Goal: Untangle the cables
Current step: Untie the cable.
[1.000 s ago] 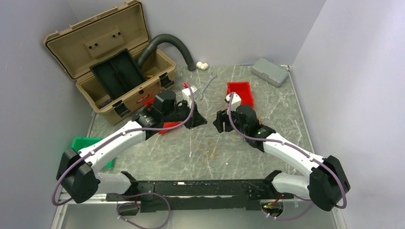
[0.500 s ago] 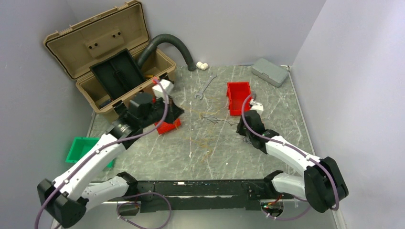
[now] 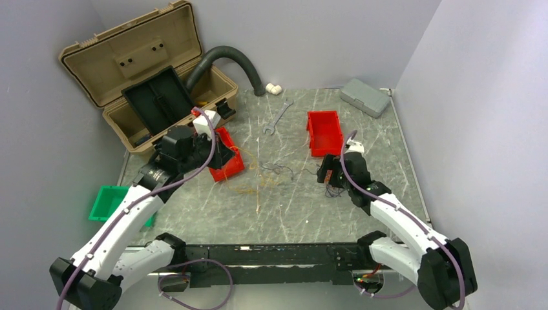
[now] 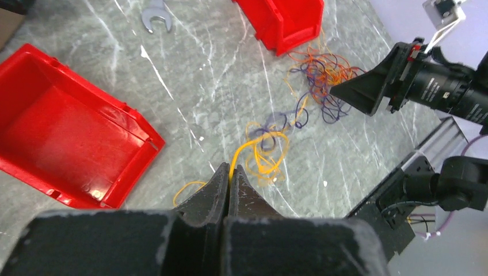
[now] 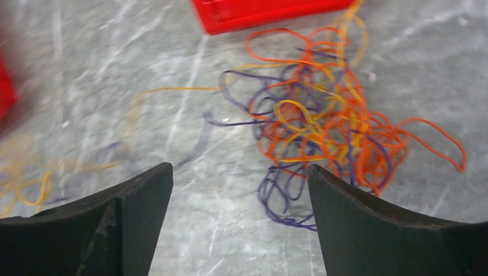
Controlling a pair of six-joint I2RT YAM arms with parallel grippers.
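My left fingers (image 4: 210, 192) are pressed together, pinching a yellow strand of the thin orange, yellow and purple wire tangle (image 5: 322, 132). Bulk on grey marbled surface (image 3: 304, 206), 6 o'clock of red plastic bin (image 3: 325, 132). My right fingers (image 5: 144, 190) are spread wide.

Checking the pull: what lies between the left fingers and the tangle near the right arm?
Only loose wire: a yellow loop runs from the left gripper, then purple strands lead to the tangle. The left wrist view shows it.
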